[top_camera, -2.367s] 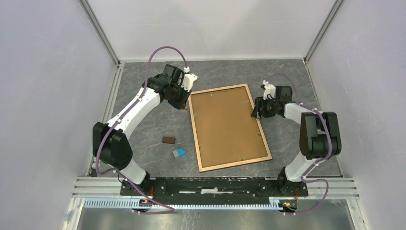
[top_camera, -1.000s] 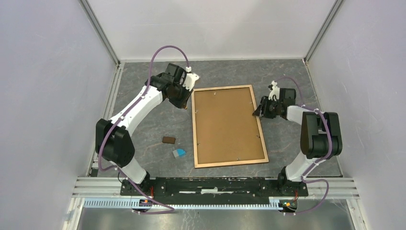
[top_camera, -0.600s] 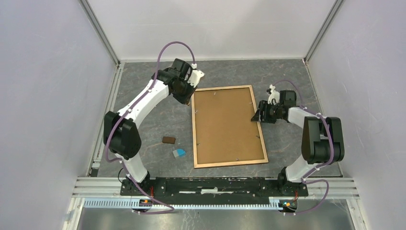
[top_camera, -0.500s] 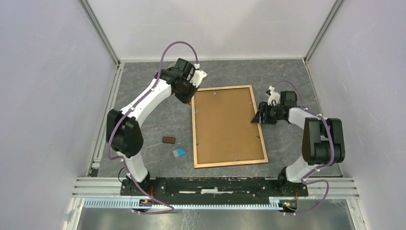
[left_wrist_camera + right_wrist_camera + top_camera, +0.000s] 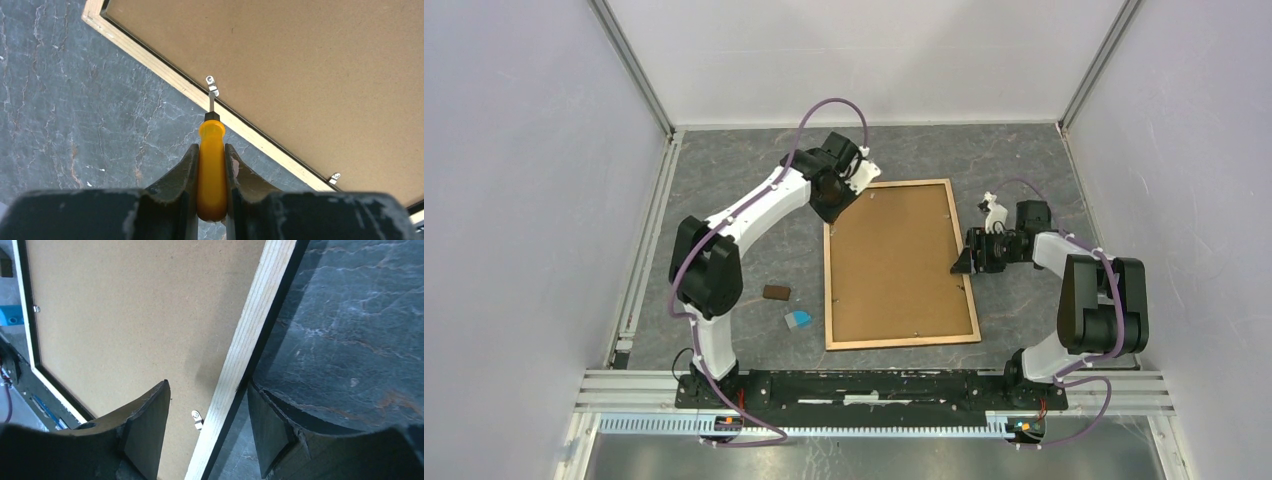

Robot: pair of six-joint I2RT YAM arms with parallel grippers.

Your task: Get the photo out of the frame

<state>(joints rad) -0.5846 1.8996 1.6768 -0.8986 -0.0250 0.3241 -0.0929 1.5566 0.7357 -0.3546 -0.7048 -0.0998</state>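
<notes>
The frame (image 5: 828, 290) lies face down on the grey table, its brown backing board (image 5: 896, 262) facing up. The photo is hidden under that board. My left gripper (image 5: 212, 150) is shut on a yellow-handled screwdriver (image 5: 211, 170). The screwdriver's tip touches a small metal clip (image 5: 212, 86) on the frame's light wood rim (image 5: 165, 71), near the far left corner. My right gripper (image 5: 206, 385) is open and straddles the frame's right rim (image 5: 250, 335), one finger over the board and one over the table. Another clip (image 5: 197, 417) sits between the fingers.
A small brown block (image 5: 775, 292) and a small blue object (image 5: 797, 319) lie on the table left of the frame. White walls enclose the table on three sides. The arm bases stand along the near rail (image 5: 864, 385).
My left arm swung right to the frame's far left corner, carrying the screwdriver. My right gripper opened wider and slid a little nearer along the right rim. The frame turned slightly straighter.
</notes>
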